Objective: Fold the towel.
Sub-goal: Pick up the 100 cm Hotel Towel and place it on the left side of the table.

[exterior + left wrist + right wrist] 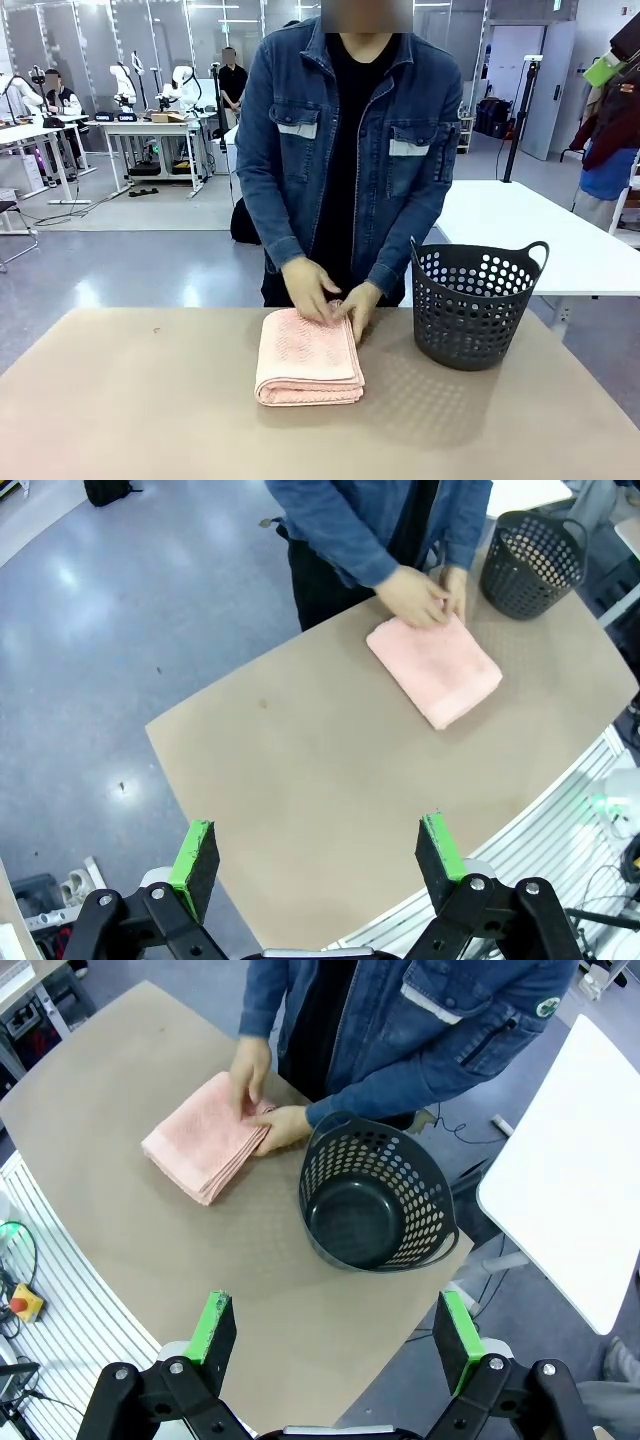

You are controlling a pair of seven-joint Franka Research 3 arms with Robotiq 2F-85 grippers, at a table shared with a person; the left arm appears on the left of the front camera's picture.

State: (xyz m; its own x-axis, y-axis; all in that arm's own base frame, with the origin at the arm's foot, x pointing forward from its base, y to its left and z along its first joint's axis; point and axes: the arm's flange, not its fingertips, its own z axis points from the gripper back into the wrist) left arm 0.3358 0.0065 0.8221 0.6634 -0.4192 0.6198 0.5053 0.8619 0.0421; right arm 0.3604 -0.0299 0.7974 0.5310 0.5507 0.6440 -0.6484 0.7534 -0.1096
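A: The towel [308,357] — where is it?

B: Folded into a thick pink rectangle near the middle of the tan table [130,410], its layered edges facing the near side.

A: And the grippers?

B: The left gripper [318,862] hangs high above the table's left part, jaws spread wide with nothing between them. The right gripper [338,1342] hangs above the right part, also spread and empty.

A: What lies beyond the towel?

B: Both of the person's hands [310,290] press on its far edge. A dark perforated basket [476,303] stands just to the right, apart from the towel.
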